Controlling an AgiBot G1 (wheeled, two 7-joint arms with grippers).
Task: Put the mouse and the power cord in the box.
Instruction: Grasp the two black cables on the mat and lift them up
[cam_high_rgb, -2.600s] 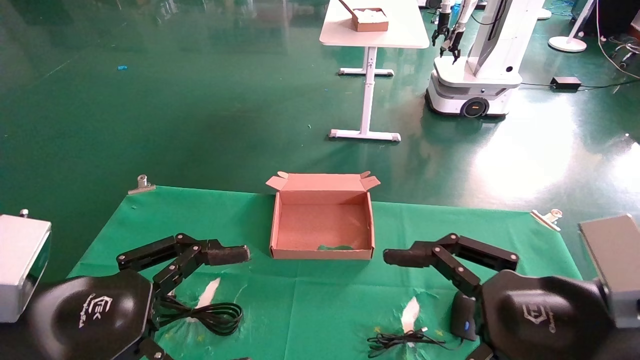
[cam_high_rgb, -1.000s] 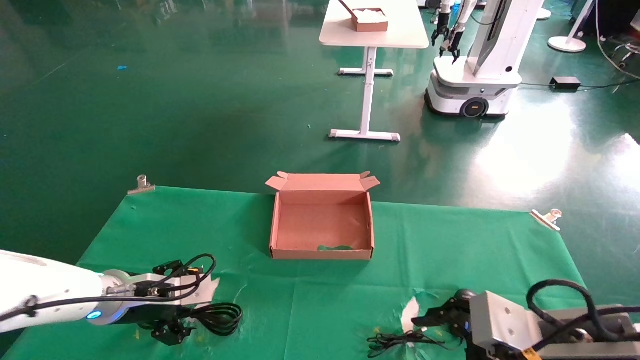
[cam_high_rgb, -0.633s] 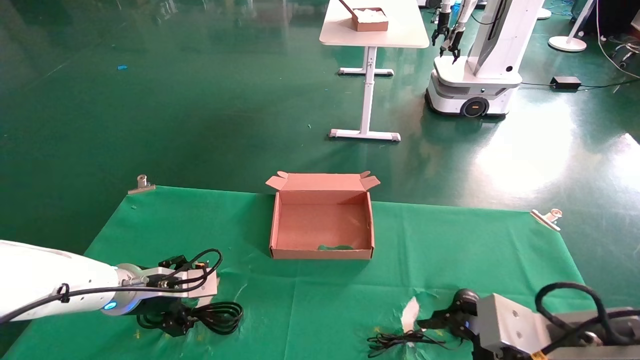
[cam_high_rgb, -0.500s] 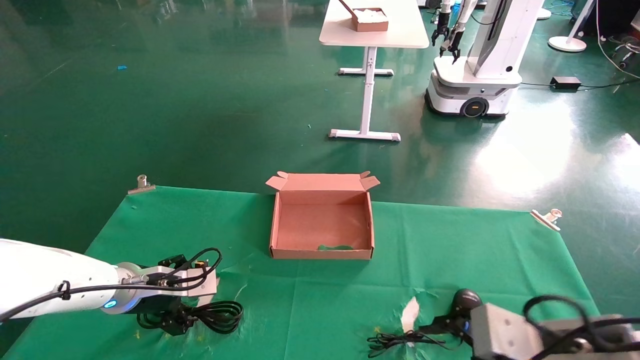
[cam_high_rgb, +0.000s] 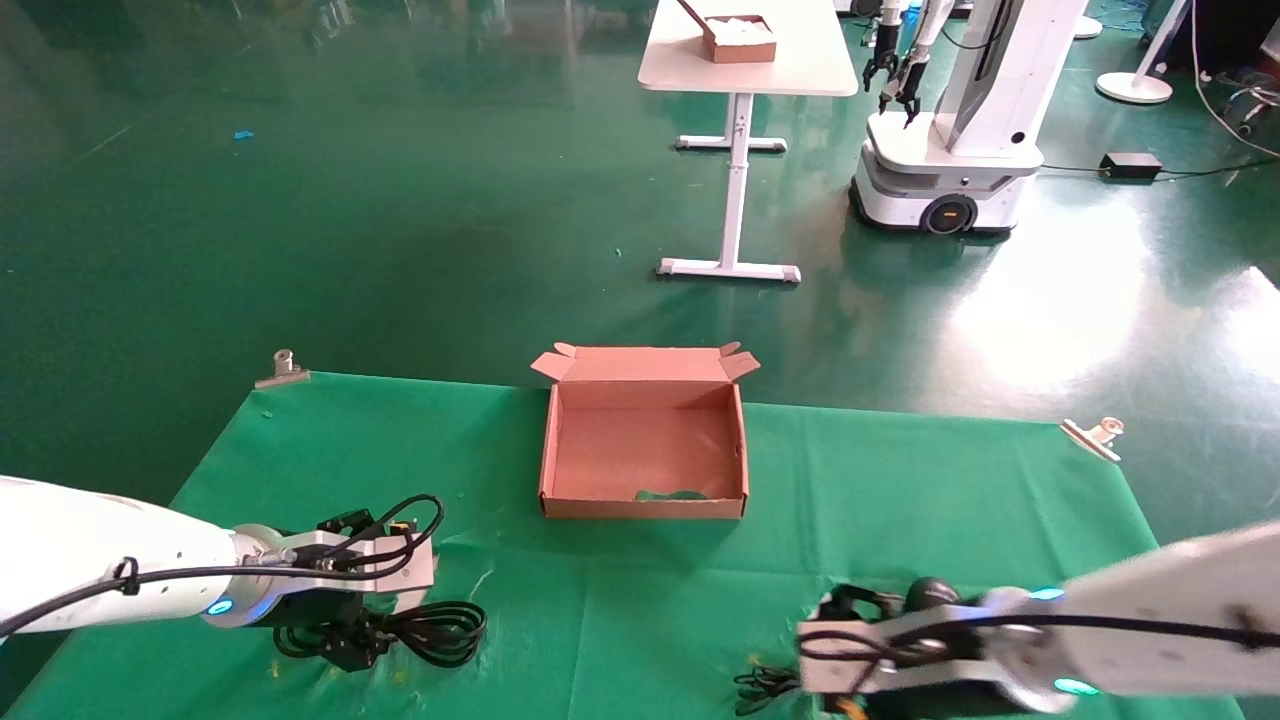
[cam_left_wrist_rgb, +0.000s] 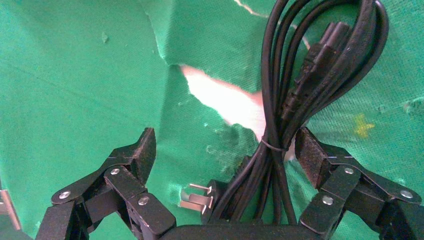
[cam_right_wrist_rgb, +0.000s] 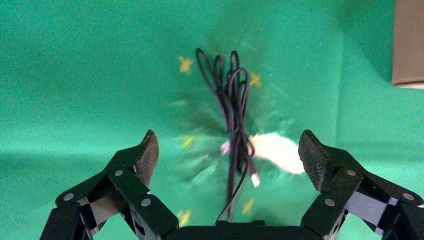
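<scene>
My left gripper (cam_left_wrist_rgb: 225, 155) spread wide, straddling the thick black looped power cord (cam_left_wrist_rgb: 305, 85) near the green cloth's (cam_high_rgb: 620, 600) front-left corner, loops running lengthwise between the fingers; right gripper (cam_right_wrist_rgb: 230, 155) likewise unclenched above the mouse's thin black cable (cam_right_wrist_rgb: 232, 115).

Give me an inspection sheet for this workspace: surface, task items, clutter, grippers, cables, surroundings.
Surface: green cloth over the table, torn in places, white showing through.
Job's things: box open, flap up, nothing from the job inside. power cord coiled, near left. mouse near right, partly hidden by the arm.
Clutter: metal clips at the cloth's far corners.
Grippers: left gripper low, jaws open astride the cord bundle. right gripper jaws open above the mouse cable.
Cables: thin mouse cable bunched on the cloth.
Surroundings: green floor, white table, another robot.
</scene>
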